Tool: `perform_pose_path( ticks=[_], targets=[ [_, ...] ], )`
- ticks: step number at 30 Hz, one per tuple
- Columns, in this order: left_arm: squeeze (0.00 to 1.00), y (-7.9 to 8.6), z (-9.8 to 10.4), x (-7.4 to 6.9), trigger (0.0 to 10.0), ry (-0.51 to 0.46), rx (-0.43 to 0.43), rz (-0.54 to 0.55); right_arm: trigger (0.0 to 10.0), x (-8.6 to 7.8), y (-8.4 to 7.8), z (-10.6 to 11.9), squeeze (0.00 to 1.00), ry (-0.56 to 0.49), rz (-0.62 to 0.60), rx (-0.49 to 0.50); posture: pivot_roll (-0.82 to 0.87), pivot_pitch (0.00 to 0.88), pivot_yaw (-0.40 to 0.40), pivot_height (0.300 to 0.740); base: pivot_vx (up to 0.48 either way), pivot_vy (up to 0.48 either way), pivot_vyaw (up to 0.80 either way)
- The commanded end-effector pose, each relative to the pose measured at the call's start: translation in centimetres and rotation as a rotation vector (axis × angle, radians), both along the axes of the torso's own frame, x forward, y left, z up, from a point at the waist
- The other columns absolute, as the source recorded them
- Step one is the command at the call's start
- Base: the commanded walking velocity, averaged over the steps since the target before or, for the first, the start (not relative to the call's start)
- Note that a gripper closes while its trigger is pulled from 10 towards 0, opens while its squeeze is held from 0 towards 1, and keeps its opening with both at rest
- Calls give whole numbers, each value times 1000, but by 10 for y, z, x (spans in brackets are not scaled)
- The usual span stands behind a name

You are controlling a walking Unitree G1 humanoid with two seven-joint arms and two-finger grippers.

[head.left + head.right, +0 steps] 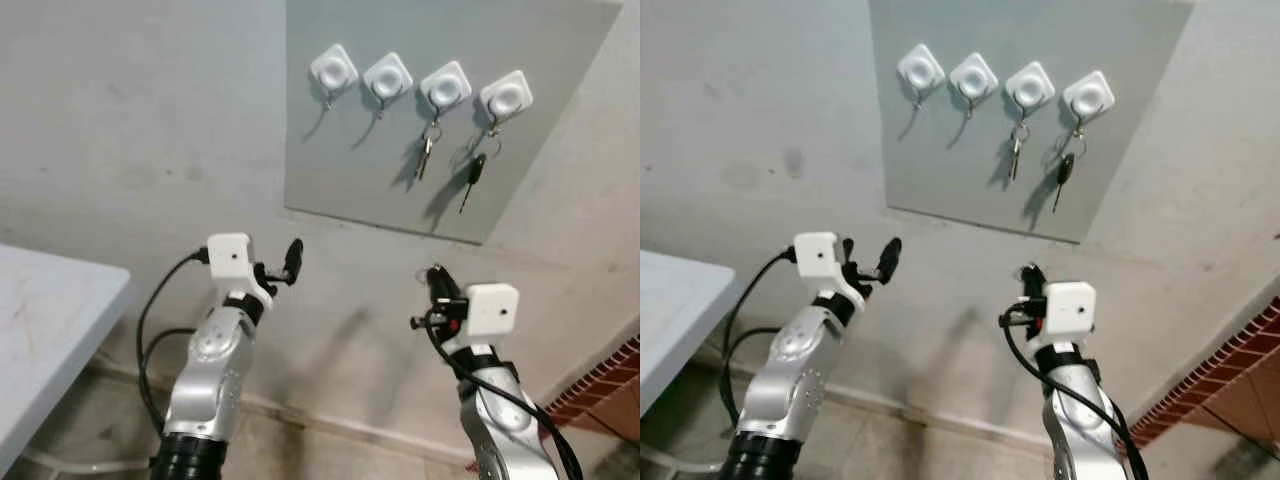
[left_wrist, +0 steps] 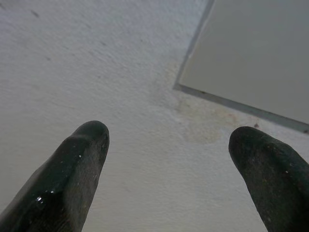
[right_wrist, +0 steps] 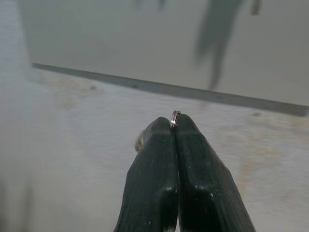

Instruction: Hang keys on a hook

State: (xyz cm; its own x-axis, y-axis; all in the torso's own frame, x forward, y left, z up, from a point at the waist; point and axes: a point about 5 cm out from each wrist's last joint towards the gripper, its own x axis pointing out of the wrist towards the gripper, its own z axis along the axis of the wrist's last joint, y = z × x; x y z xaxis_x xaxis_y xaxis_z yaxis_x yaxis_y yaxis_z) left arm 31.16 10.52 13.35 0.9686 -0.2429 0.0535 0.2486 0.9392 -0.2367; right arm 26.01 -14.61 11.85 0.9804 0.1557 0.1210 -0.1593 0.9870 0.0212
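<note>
A thin metal key ring (image 3: 175,115) sits pinched at the tips of the right gripper (image 1: 437,275), whose fingers are pressed together, raised below the grey wall panel (image 1: 400,190). Four white hooks (image 1: 334,68) line the panel; the two rightmost already carry keys (image 1: 424,157). The left gripper (image 1: 293,258) is spread wide, empty, facing the wall.

Flat pale grey rectangular board (image 1: 400,170) on an off-white, faintly stained plaster wall (image 1: 130,150). Four glossy white square hooks (image 1: 420,83) in a row. Silver metal key (image 1: 425,157) and black-headed key (image 1: 475,175) beneath. Thin silver metal key ring (image 3: 174,117) between matte black fingertips (image 3: 159,159). Red brick patch (image 1: 600,395), low at the right.
</note>
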Motion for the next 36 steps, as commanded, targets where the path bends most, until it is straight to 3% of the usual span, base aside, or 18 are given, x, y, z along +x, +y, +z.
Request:
perform_pose_path(
  ticks=[1,5,14,26,36],
  targets=[
    [0,-7,5,-2,10000,-31,18,-44,10000,2,-2,11,0,-43,16,-6,-42,39,-37,740,0,0,0],
    [0,-20,20,-9,10000,-132,70,-170,10000,3,7,25,0,-106,118,17,-40,38,-40,740,0,0,0],
    [0,-38,38,-15,10000,-226,114,-302,10000,11,27,46,0,-187,231,37,-37,46,-45,740,0,0,0],
    [0,-36,62,-8,10000,-278,97,-311,10000,20,42,74,0,-284,329,93,-33,48,-44,740,0,0,0],
    [0,-37,71,-4,10000,-304,116,-318,10000,26,52,97,0,-354,395,155,-25,51,-49,740,0,0,0]
  ],
)
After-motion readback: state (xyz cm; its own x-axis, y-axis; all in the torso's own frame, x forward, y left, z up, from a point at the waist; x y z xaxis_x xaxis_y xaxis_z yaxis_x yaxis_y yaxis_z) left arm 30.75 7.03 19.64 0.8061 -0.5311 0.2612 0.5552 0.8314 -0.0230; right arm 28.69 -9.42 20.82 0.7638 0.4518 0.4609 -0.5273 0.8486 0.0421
